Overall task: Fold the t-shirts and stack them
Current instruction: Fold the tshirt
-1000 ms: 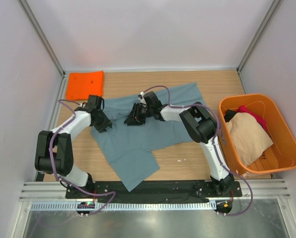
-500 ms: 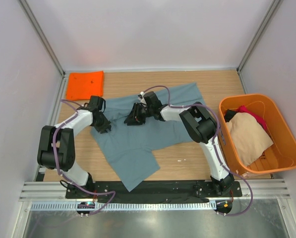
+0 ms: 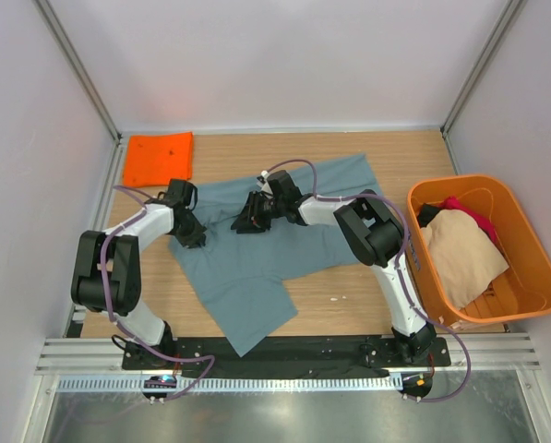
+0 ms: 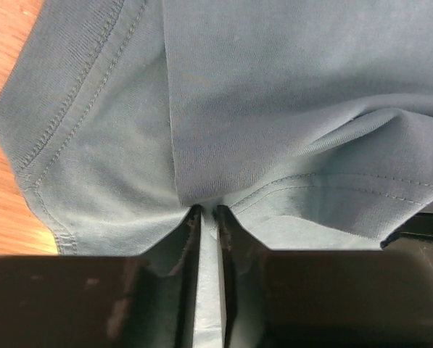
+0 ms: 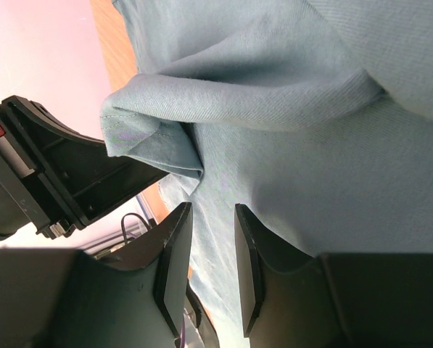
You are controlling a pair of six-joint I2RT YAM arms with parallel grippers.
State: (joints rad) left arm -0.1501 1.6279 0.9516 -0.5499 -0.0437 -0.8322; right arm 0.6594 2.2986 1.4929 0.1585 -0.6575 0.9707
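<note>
Though creased, a dusty grey-blue t-shirt [image 3: 257,263].

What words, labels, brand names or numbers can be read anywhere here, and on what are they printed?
None: no text can be read in any view.
The grey-blue t-shirt, the folded orange t-shirt and the orange tub show no print, tag or logo.

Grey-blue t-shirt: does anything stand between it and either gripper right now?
Nothing visible does. The left gripper is shut on a fold of the grey-blue t-shirt; the right gripper is right at the cloth, only shirt showing between its fingers. The orange tub stands apart, to the right.
</note>
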